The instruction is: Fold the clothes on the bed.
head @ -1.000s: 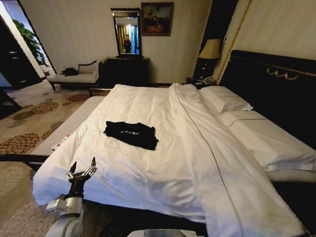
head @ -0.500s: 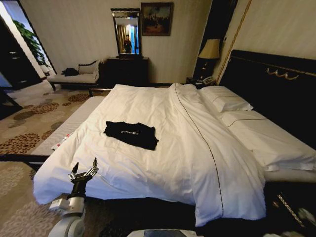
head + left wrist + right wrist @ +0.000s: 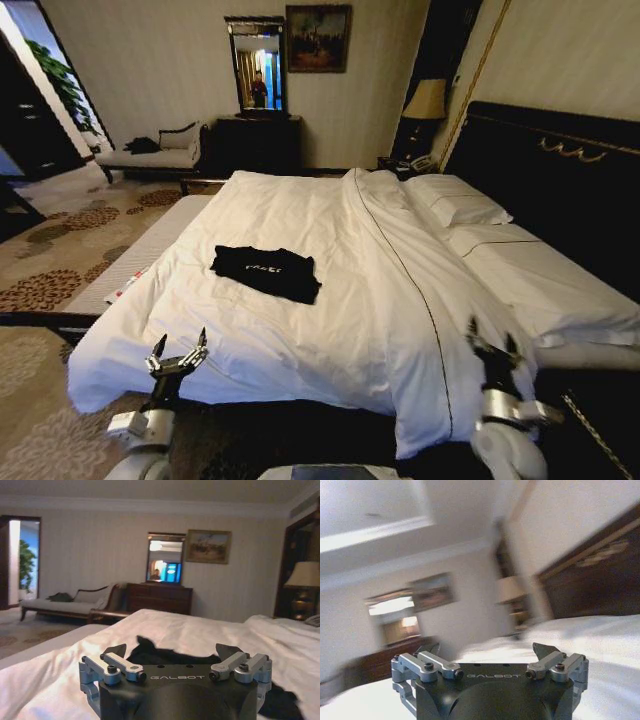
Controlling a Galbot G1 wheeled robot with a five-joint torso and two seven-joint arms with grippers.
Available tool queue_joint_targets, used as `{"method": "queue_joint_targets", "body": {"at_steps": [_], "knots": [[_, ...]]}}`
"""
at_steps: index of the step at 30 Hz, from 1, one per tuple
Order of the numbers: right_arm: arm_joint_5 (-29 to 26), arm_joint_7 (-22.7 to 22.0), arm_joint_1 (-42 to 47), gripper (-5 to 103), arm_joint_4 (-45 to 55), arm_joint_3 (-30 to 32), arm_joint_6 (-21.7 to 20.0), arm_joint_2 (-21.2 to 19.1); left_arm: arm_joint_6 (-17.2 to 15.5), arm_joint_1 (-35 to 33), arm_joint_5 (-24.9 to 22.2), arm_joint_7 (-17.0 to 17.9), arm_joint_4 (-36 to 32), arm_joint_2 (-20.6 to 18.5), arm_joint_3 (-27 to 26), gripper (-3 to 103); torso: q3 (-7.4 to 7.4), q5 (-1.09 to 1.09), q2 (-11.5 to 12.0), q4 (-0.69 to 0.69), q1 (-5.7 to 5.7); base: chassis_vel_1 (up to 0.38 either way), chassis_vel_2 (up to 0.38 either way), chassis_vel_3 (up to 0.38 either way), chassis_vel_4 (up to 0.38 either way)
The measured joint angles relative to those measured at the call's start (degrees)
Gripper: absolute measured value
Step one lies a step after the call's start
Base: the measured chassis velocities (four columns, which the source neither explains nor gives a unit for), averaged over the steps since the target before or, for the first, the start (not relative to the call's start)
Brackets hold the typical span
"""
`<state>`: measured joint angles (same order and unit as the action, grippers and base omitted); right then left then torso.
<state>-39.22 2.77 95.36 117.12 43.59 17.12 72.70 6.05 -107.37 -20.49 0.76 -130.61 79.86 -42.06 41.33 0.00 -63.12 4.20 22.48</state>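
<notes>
Nearest the robot, at about 7 o'clock in the head view, the left pincer [image 3: 178,352] is raised at the foot edge of the bed [image 3: 300,330], its two fingers spread apart and holding nothing. In the left wrist view the same pincer [image 3: 172,652] shows its dark fingertips wide apart, with the white duvet [image 3: 210,630] beyond them. At about 5 o'clock in the head view the right pincer [image 3: 493,343] stands up against the near right corner of the duvet [image 3: 400,300], where the cover hangs down over the bed's edge; its fingers are also apart and empty. The right wrist view shows that pincer [image 3: 486,652] with fingertips well separated, looking over the white bedding toward the dark headboard [image 3: 590,580].

Farther in, at about 8 o'clock from the centre of the head view, the black T-shirt [image 3: 266,271] lies on the duvet on the left half of the bed, well apart from both pincers. It is bunched into a rough rectangle with small white lettering across its top face. In the left wrist view the T-shirt [image 3: 155,655] appears as a dark shape just past the fingertips.

Beyond it, at 2 o'clock, white pillows [image 3: 455,205] rest against the tall dark headboard [image 3: 560,170]. At the far wall, around 12 o'clock, stand a dark dresser [image 3: 258,140] with a mirror [image 3: 258,65] and a framed picture [image 3: 318,38]; a lamp [image 3: 426,100] sits at 1 o'clock and a pale chaise longue [image 3: 155,152] at 10 o'clock on the patterned carpet [image 3: 60,250].
</notes>
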Motion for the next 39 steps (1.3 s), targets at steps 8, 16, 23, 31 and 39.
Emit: {"method": "queue_joint_targets", "body": {"at_steps": [8,16,23,31,39], "knots": [[6.9,7.0,1.7,100,7.2,-3.6,-3.8,-3.0,0.2,-1.4,0.9,0.0,-4.2,-0.4,1.3,100,0.0,0.0,0.0,0.0,0.0,0.0,0.0,0.0,0.0],[18.5,3.6,4.1,100,8.5,-2.5,-4.3,-5.7,1.5,-1.6,1.9,-1.0,-6.8,-0.1,2.0,100,-0.01,0.01,0.0,0.0,0.0,0.0,0.0,0.0,0.0],[20.5,3.7,5.6,100,8.5,-3.6,-4.3,-3.2,2.7,-1.3,3.3,-1.5,-5.4,-0.1,3.0,100,-0.01,0.0,0.0,0.01,0.0,0.0,0.0,0.0,0.0],[11.7,1.9,6.2,100,9.5,-4.1,-5.7,-4.8,4.4,-1.2,2.7,-2.8,-3.9,0.1,5.2,100,0.0,0.0,0.0,0.0,0.0,0.0,0.0,0.0,0.0],[12.4,1.9,5.3,100,8.1,-4.1,-6.2,-4.3,4.5,-1.4,1.5,-2.9,-4.6,-0.7,3.8,100,-0.01,0.01,0.0,0.0,0.0,0.0,0.0,0.0,0.0]]}}
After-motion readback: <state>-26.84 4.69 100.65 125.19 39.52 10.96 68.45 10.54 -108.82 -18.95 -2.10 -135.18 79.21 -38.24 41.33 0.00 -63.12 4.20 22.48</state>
